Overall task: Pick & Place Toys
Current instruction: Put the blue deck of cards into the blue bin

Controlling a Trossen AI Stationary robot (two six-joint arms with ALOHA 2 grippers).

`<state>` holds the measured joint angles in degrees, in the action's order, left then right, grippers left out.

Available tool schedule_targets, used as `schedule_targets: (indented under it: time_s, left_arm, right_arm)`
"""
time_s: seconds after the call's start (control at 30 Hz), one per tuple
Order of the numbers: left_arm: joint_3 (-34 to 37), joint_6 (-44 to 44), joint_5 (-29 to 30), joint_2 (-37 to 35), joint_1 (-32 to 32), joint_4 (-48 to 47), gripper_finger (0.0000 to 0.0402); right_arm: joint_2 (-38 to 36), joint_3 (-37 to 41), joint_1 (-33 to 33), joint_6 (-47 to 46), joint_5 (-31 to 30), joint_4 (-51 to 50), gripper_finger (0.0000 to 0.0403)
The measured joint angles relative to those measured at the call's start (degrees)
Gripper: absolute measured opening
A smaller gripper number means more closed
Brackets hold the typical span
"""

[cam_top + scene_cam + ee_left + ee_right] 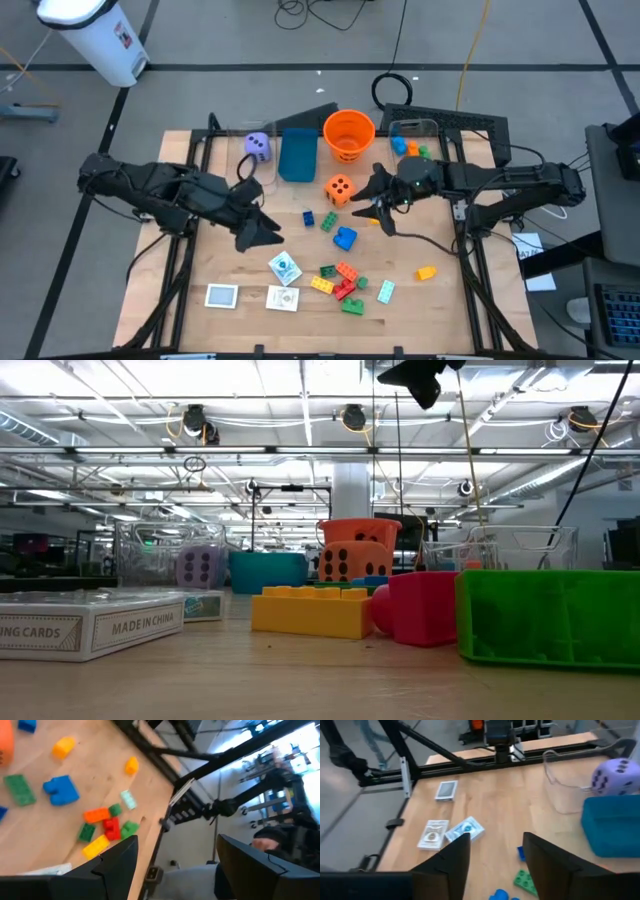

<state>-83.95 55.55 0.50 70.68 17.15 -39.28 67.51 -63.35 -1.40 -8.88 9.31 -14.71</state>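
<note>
- Hovering right gripper near orange die, jaws apart, empty; drop straight onto 1 brick, blue brick nearest.
- Left gripper moving on the left, jaws apart, empty.

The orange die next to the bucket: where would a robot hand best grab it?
Probably from straight above, fingers closing on two opposite flat sides of the orange die. It sits flat, a face up; the bucket stands apart from it.
</note>
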Motion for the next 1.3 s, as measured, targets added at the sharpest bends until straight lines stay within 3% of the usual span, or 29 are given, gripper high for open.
schedule_targets:
  time_s: [0.4, 0.8, 1.3]
  left_arm:
    - [-0.04, -18.22, -0.51, 7.20, -2.85, 1.10, 0.0280]
    - [-0.04, -22.77, -8.84, 12.74, -2.68, -17.02, 0.0280]
    - [-0.04, -30.76, -1.89, 15.00, 3.23, -27.21, 0.0280]
  right_arm:
    - [0.00, 0.02, -0.89, 3.99, 1.41, -4.46, 0.0266]
    - [0.00, 0.02, -1.03, 6.35, 1.28, -4.44, 0.0275]
    - [0.00, 0.02, -1.01, 5.72, 1.28, -3.98, 0.0274]
